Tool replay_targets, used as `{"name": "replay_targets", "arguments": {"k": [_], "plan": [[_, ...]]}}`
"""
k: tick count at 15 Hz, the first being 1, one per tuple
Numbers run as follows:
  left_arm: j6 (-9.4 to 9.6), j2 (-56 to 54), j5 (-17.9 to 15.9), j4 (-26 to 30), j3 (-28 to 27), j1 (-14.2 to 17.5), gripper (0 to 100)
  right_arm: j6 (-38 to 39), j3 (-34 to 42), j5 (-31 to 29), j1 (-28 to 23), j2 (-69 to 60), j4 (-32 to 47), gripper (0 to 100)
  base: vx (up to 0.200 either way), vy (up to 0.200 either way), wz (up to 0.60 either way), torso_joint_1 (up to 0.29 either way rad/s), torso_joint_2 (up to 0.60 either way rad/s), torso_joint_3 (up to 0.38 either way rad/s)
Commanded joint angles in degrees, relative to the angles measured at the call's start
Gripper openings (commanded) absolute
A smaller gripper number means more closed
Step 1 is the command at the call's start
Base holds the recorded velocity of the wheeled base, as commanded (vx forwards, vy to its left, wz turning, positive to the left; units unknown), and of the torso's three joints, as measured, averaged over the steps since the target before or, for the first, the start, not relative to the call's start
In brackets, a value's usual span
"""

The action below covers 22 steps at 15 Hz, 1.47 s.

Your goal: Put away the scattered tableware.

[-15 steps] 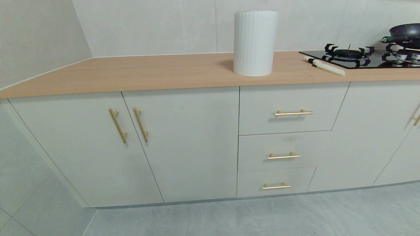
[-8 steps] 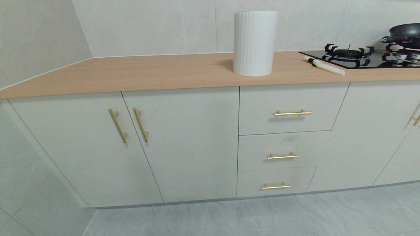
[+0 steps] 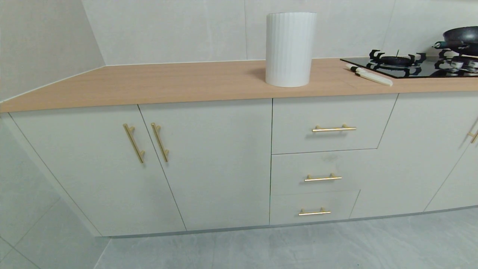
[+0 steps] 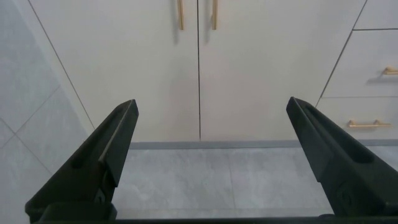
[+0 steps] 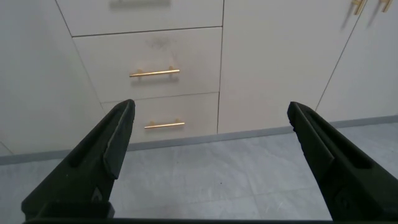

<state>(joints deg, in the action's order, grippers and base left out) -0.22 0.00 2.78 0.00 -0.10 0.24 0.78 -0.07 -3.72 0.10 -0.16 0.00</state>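
Lying near the hob (image 3: 409,71) is a white knife (image 3: 369,76)

One white ribbed canister (image 3: 289,48), one knife (image 3: 369,76), one pan (image 3: 461,35), one hob (image 3: 410,71) and three stacked drawers (image 3: 328,112).

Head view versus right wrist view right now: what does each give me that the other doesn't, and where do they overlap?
Head view, not the wrist: the countertop with a white ribbed canister, a knife lying beside the stove, a pan on it, and the double cupboard doors. Right wrist view, not the head: the right gripper, fingers open and empty, low before the cabinet. Both: the middle drawer handle, the bottom drawer handle and the grey floor.
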Motion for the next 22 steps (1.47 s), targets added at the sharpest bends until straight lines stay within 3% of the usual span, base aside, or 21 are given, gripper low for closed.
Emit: {"name": "replay_targets", "arguments": {"k": [1,13,22], "plan": [[-0.13,0.00,0.03,0.00,-0.08,0.02,100,0.01,-0.01,0.03,-0.01,0.16,0.09,100,0.000,0.000,0.00,0.000,0.00,0.000],[-0.22,0.00,0.03,0.00,0.01,0.02,100,-0.16,-0.01,1.08,-0.01,0.16,0.18,100,0.183,0.000,0.00,0.003,0.00,0.002],[-0.22,0.00,0.03,0.00,0.01,0.02,100,-0.16,-0.01,1.08,-0.01,0.16,0.18,100,0.000,0.000,0.07,-0.001,0.00,0.000]]}}
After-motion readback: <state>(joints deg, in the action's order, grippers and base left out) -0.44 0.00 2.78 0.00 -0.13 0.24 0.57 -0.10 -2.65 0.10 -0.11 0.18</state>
